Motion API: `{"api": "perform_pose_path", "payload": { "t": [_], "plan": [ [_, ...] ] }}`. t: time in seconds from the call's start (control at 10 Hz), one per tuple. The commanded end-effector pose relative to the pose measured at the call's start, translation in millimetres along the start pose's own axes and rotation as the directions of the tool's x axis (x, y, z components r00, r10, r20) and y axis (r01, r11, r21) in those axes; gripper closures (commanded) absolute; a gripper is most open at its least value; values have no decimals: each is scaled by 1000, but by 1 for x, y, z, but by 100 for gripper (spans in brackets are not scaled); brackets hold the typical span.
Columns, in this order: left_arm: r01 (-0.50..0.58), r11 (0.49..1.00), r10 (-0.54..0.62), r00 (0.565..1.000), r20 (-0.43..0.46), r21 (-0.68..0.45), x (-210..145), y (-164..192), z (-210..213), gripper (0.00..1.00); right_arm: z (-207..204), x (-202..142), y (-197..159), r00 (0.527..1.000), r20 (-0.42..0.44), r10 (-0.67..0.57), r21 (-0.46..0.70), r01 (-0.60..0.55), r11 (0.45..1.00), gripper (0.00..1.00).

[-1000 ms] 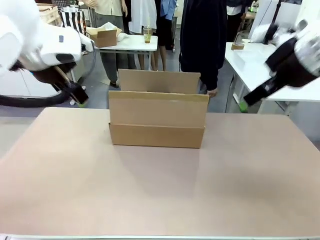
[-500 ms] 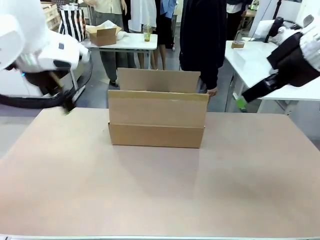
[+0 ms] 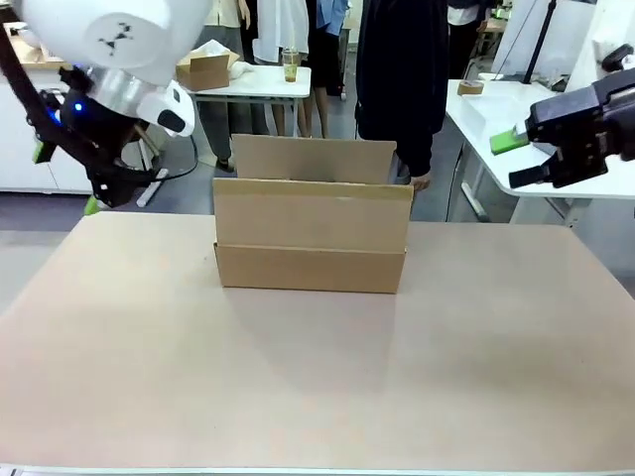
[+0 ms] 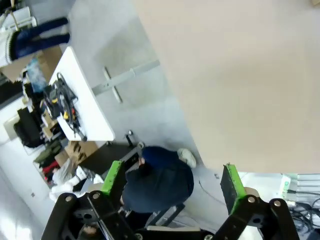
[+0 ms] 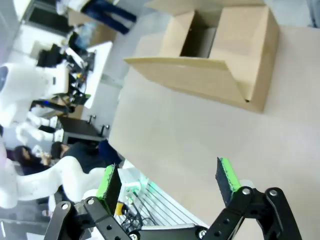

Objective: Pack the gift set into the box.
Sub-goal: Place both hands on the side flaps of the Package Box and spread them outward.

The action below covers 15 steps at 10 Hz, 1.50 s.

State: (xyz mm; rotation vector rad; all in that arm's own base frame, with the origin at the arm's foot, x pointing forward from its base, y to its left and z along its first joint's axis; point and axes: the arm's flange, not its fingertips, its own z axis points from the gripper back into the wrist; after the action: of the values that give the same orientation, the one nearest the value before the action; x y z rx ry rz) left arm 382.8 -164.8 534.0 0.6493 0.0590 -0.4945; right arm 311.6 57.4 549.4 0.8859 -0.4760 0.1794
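Observation:
The box, a plain brown carton, stands at the middle of the table with its near and far flaps up. The right wrist view shows the box from above with its top open; what shows of its inside is bare. My left gripper hangs open past the table's left edge, well away from the box. In the left wrist view that gripper is open with nothing between its fingers. My right gripper is open in the air at the far right, and its own view also shows it empty. The gift set is out of view.
A person in dark clothes stands behind the box, one hand near its far right corner. White tables stand behind; one carries a small carton and a cup. Another person sits on the floor side beyond the table edge.
Both arms have swung. The left gripper moved left off the table's edge and turned. The right gripper rose and rotated at the far right. The box has not moved.

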Motion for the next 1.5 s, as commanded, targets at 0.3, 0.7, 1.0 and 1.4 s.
{"api": "perform_pose_path", "payload": {
  "t": [0.3, 0.7, 1.0, 1.4],
  "plan": [
    [24, 1000, -22, 992, 120, -8, -29, 2, -13, 0, -5, -2, 13, 992, -26, 126, -77, -128, 989, 0],
    [392, 753, -29, 822, 569, -529, -58, 48, 2, 0, -5, -2, 13, 992, -26, 126, -77, -128, 989, 0],
    [452, 411, 297, 755, 585, -792, -87, 88, -52, 0, -5, -2, 13, 992, -26, 126, -77, -128, 989, 0],
    [370, 82, 493, 792, 360, -925, -58, 56, -96, 0, -5, -2, 13, 992, -26, 126, -77, -128, 989, 0]
  ]
}}
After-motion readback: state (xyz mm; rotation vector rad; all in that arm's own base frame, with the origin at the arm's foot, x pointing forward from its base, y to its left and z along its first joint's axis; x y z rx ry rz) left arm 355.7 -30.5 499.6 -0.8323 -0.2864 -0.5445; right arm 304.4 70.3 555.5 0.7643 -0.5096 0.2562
